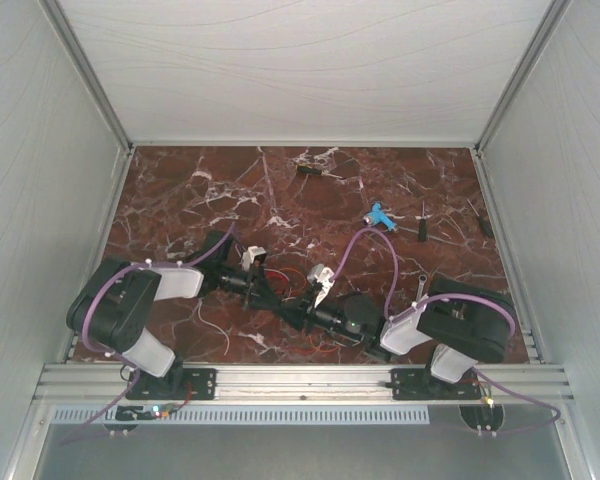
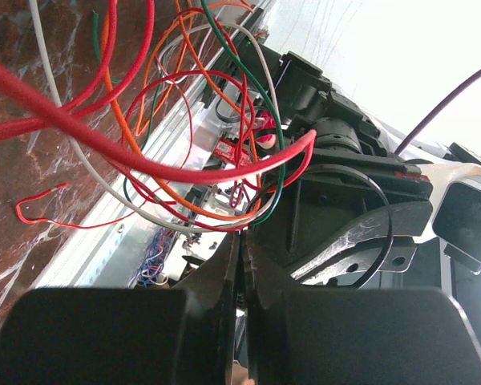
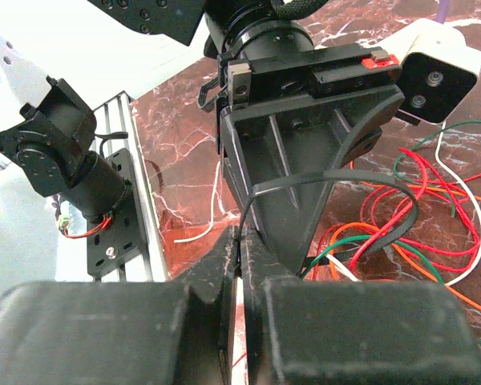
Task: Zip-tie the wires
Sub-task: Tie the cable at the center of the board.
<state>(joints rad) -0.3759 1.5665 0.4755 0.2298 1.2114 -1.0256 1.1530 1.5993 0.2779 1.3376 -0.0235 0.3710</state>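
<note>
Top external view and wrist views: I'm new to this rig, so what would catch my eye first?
The tangle of red, orange, green and white wires fills the left wrist view, looping above the marble table. In the right wrist view a black zip tie arcs up from the shut right fingers.

A robot lab cell: white panels (image 1: 310, 60) and aluminium framing (image 1: 300, 380) enclose a marble tabletop (image 1: 180, 190).

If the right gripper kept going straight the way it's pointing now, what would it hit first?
The left gripper: its black body sits straight ahead of the right gripper's shut tips, very close, with the zip tie looping across it. Depth is unclear, so the loop may come first.
</note>
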